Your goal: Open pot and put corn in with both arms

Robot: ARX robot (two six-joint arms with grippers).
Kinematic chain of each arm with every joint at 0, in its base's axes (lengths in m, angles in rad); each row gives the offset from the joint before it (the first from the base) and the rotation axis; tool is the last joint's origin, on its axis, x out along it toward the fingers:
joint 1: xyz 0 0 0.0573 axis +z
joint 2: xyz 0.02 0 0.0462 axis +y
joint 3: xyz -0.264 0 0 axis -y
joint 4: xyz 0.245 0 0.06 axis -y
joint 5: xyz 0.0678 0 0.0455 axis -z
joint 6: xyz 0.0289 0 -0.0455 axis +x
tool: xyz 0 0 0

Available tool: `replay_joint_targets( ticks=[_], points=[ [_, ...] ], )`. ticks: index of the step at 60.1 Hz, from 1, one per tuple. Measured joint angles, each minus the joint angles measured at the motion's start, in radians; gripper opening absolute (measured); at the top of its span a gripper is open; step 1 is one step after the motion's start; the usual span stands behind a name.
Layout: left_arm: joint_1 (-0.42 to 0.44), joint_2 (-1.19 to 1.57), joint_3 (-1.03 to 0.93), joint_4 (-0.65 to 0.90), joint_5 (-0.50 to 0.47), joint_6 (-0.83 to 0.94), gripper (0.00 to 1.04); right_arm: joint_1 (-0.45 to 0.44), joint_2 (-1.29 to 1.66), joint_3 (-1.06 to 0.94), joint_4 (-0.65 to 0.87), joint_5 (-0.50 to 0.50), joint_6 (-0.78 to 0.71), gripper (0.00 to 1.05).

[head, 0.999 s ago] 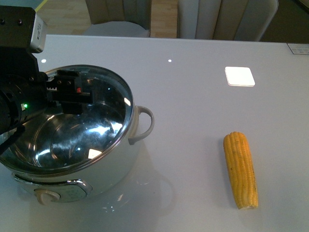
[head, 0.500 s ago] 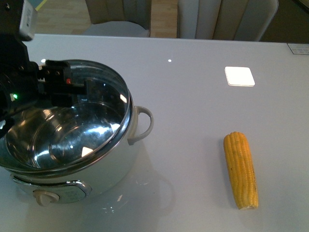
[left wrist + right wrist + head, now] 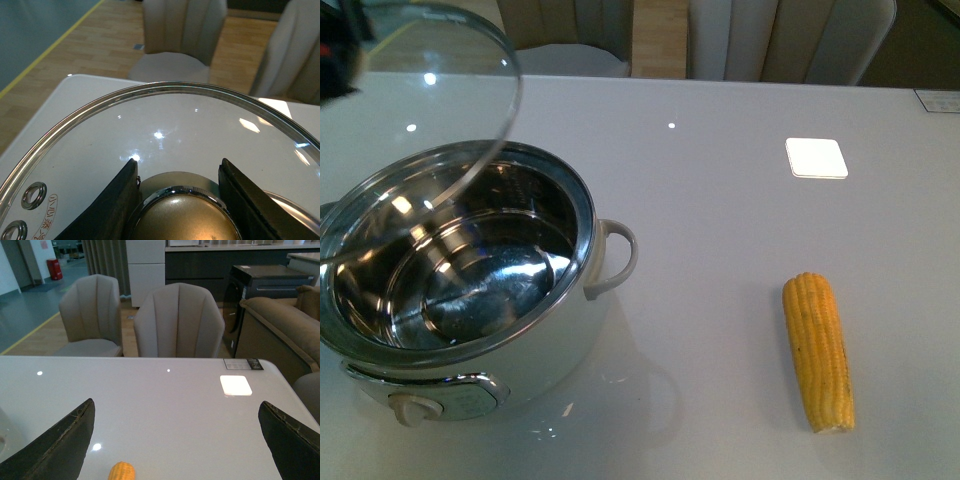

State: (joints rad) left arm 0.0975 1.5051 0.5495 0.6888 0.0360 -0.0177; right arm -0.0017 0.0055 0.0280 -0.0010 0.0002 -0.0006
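- Jaws, left: pressed against either side of the brass-coloured knob point(image 3: 187, 215) of the glass lid point(image 3: 430, 110), pinching it. The lid hangs tilted above the far-left edge of the pot point(image 3: 560, 345), clear of the rim.
- Jaws, right: spread wide, holding nothing, above the counter point(image 3: 720, 250).
- Pot: open, at the counter's left, with nothing visible in the steel interior.
- Corn point(image 3: 818, 350): lies flat on the counter, well apart from the pot, to its right.
- Corn handling, judged: stiff and light, but round, so it may roll. The kernel rows should give grip. Take hold across the middle, jaws square to its length.
- Lid handling, judged: glass, smooth and fragile. A knob-only hold may let it swing, so avoid contact with the steel rim.
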Motion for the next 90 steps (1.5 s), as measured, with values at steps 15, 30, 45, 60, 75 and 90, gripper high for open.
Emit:
replay_joint_targets(
  ticks=[15,30,45,60,75,90],
  points=[
    [0.338,0.093,-0.007,0.120,0.130,0.098,0.42,0.000,0.000,0.000,0.000,0.000,0.000,0.96],
    [0.526,0.348,-0.043,0.333,0.201,0.193,0.42,0.000,0.000,0.000,0.000,0.000,0.000,0.96],
    [0.568,0.591,-0.035,0.472,0.204,0.224,0.42,0.000,0.000,0.000,0.000,0.000,0.000,0.96],
    [0.517,0.793,0.141,0.477,0.145,0.226,0.42,0.000,0.000,0.000,0.000,0.000,0.000,0.96],
    [0.439,0.923,0.316,0.447,0.123,0.198,0.42,0.000,0.000,0.000,0.000,0.000,0.000,0.96],
    [0.403,1.017,0.443,0.422,0.134,0.143,0.42,0.000,0.000,0.000,0.000,0.000,0.000,0.96]
  ],
)
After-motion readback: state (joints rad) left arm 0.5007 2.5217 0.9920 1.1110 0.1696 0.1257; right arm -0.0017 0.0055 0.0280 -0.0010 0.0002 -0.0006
